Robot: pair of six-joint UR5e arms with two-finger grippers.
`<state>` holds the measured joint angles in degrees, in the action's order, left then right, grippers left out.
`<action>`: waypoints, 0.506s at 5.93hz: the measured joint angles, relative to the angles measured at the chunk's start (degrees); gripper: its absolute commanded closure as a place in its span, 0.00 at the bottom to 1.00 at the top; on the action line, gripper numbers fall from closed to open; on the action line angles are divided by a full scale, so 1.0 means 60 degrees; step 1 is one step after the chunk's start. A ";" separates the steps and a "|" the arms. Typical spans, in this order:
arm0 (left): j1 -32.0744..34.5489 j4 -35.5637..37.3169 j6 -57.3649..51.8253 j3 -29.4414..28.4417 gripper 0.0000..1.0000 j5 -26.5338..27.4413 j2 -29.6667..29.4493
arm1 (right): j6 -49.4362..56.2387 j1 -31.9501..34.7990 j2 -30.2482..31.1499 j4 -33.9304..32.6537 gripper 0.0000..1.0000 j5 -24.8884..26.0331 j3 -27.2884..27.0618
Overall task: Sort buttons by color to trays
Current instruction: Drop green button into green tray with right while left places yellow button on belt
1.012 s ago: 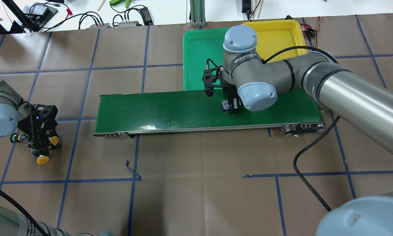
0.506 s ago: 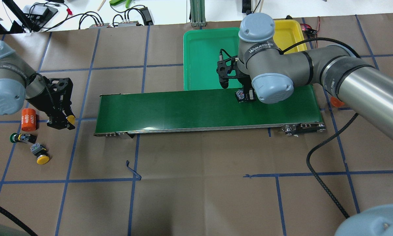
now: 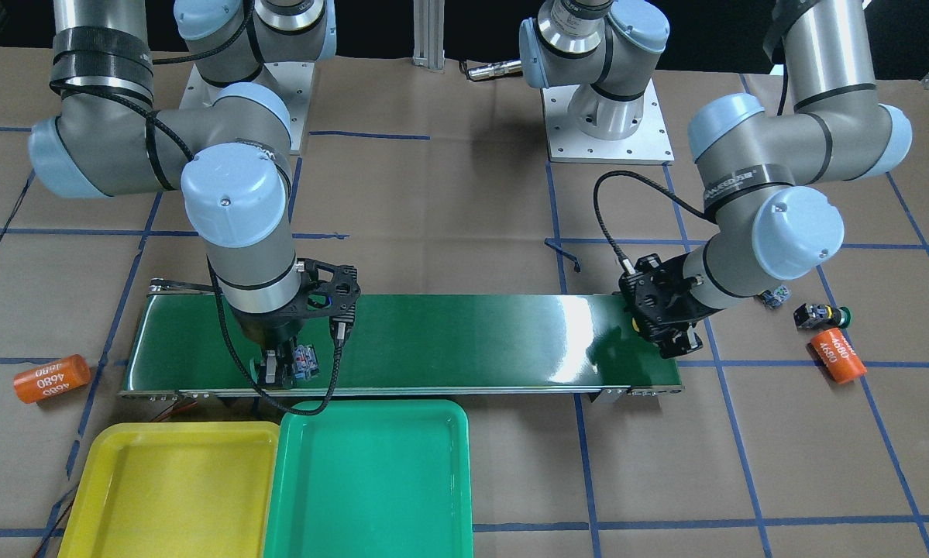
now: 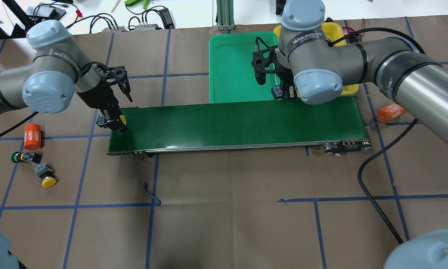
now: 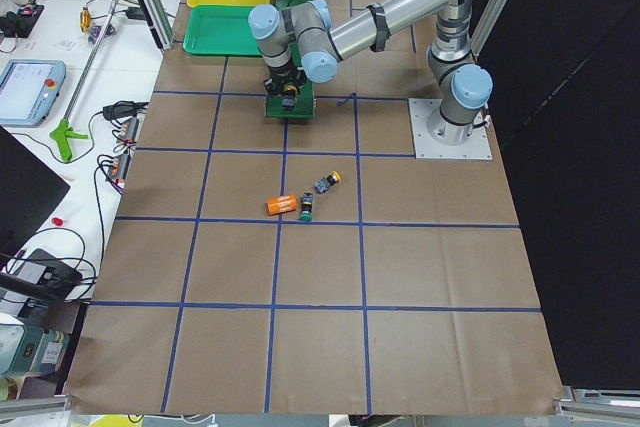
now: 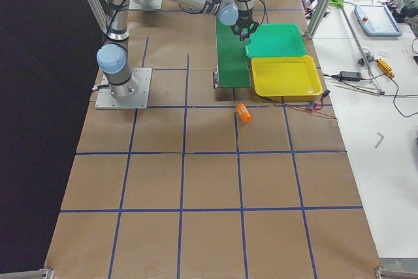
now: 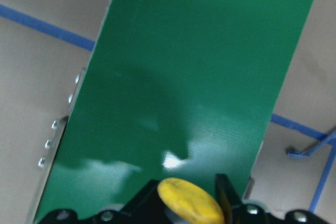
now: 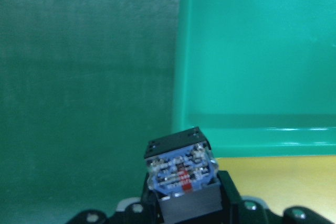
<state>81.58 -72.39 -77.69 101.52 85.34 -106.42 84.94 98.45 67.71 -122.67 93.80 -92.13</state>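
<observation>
Checking the overhead feed, I see the left gripper clamped on a yellow button over the belt's end on the robot's left. My left wrist camera catches only its cap, cut off at the bottom of the frame, above the belt. The right gripper is closed on a second button at the belt's tray-side edge, near its other end. From that wrist camera I get only the button's blue-and-black terminal end; the cap is hidden, so I can't tell its colour. The green tray sits against that belt edge. The yellow tray beside it is mostly covered by the right arm. Two more buttons lie on the tabletop off the belt's left end: a green-capped button and a yellow-capped button, near an orange cylinder. A second cylinder lies off the belt's right end.
</observation>
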 measured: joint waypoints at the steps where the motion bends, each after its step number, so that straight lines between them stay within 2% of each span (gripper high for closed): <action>1: 0.0362 0.0305 0.0237 0.0000 0.15 0.0033 -0.0193 | 0.0123 -0.0050 -0.0658 -0.0039 0.92 -0.0002 0.0891; 2: 0.0506 0.0530 0.0276 0.0007 0.03 0.0047 -0.0370 | 0.0335 -0.0262 -0.1385 -0.0055 0.91 -0.0047 0.1820; 3: 0.0477 0.0572 0.0223 0.0002 0.02 0.0073 -0.0379 | 0.0523 -0.0485 -0.2123 -0.0265 0.90 -0.0245 0.2556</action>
<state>84.45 -68.95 -76.35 101.53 85.78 -108.69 88.08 95.54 54.97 -124.27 92.33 -76.80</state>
